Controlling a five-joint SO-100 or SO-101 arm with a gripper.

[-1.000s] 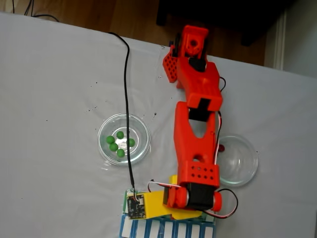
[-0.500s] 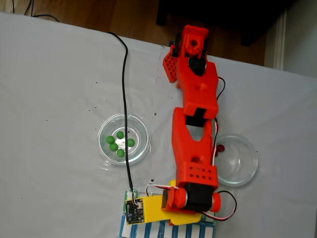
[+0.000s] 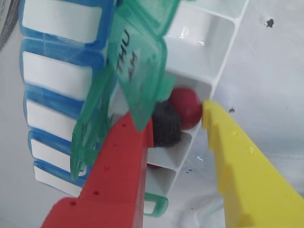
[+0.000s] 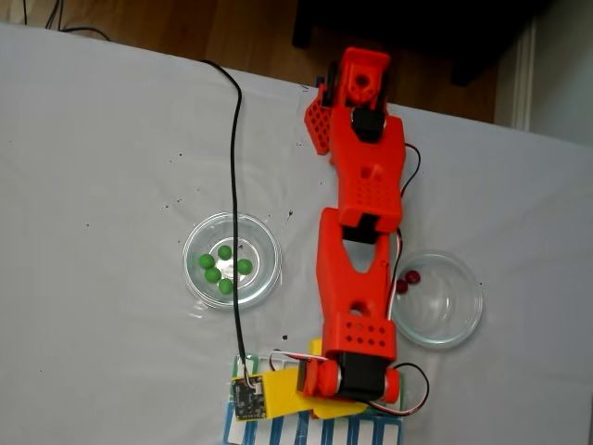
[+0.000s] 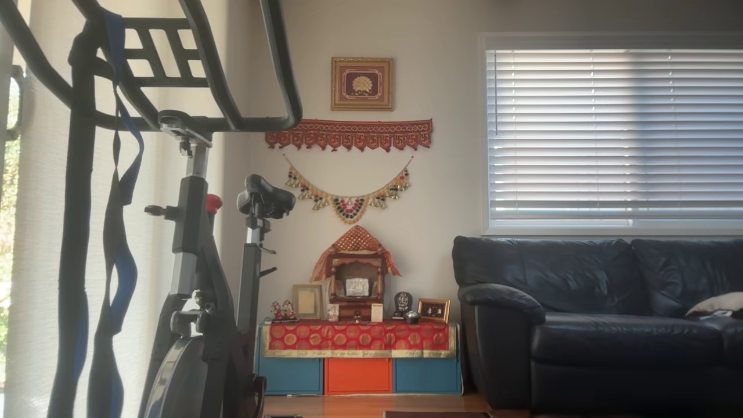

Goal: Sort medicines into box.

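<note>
**Red pill held over the open Thursday compartment**

Gripper (image 3: 178,118) is closed on a dark red pill (image 3: 186,107) at the centre of the wrist view, pinched between the black pad of the red finger and the tip of the yellow finger. It hangs over a white compartment of the pill box (image 3: 223,52), beside the raised green lid marked THU (image 3: 135,71).

To finish well, I think the fingers should open only a little and slowly, so the pill falls straight down and does not bounce out.

In the fixed view the pill box (image 4: 278,431) lies at the bottom edge, mostly under the arm. That view adds the dish with five green pills (image 4: 222,269) at centre left and the dish with two red pills (image 4: 408,281) at right.
</note>
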